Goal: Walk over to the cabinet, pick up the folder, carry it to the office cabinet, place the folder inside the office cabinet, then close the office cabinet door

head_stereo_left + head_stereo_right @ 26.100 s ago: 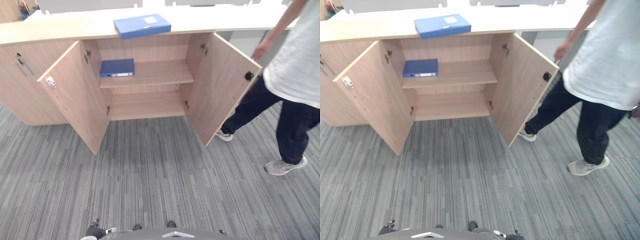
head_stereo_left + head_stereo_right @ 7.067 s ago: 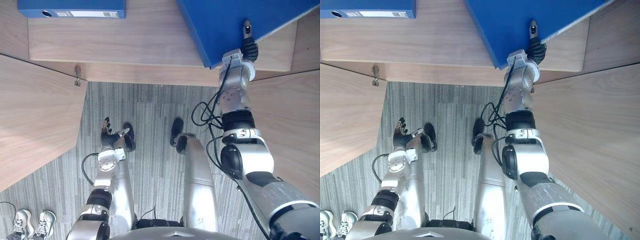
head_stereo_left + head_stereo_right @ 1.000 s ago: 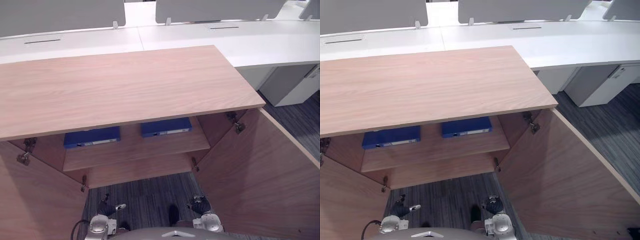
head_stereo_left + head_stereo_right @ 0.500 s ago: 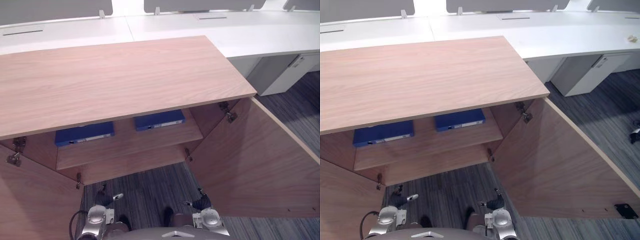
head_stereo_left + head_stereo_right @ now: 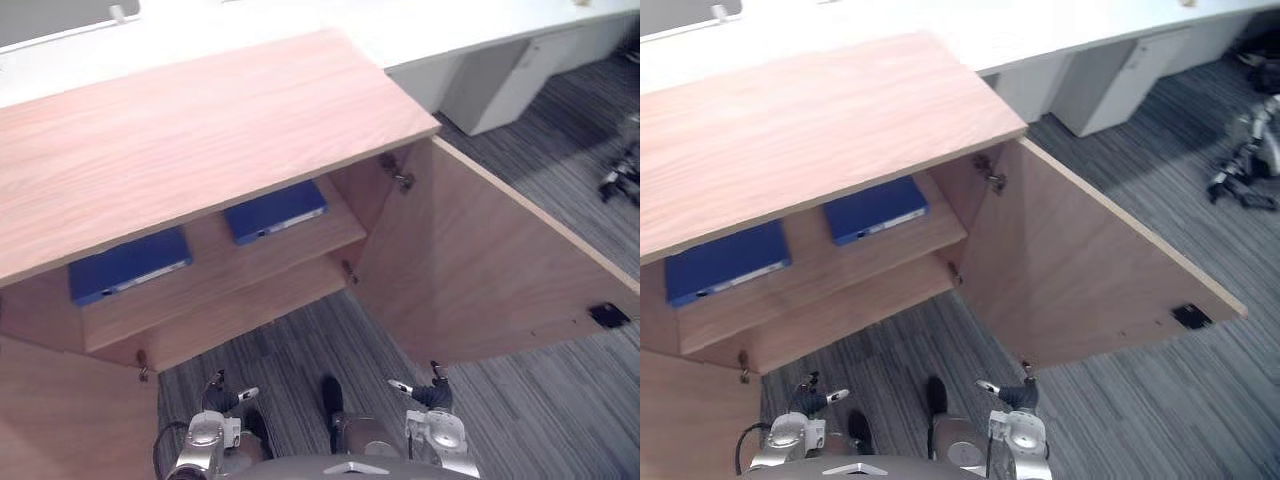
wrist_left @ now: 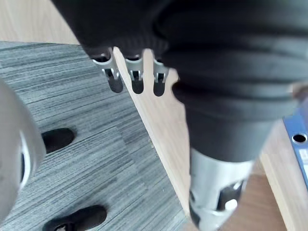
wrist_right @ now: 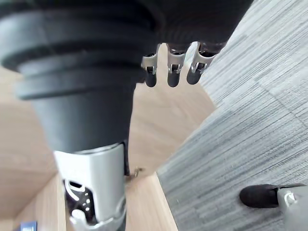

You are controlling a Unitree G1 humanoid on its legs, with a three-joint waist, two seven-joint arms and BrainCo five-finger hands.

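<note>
Grey striped carpet point(image 5: 520, 400) runs under a wood office cabinet point(image 5: 200, 130) backed against a white desk point(image 5: 250, 25), and we look down on it with both doors swung wide. Our left hand point(image 6: 136, 76) and right hand point(image 7: 173, 72) hang low at our sides, fingers straight and relaxed, holding nothing. Ahead of and above both hands, a blue folder point(image 5: 275, 211) lies flat on the upper shelf point(image 5: 300, 250), nearer the right hand's side, with a second folder point(image 5: 128, 265) beside it towards the left hand. We judge the carrying and placing done. Only the closing is left: the right door point(image 5: 470, 270) stands open just beyond the right hand, and the left door point(image 5: 60, 410) stands open outside the left hand.
</note>
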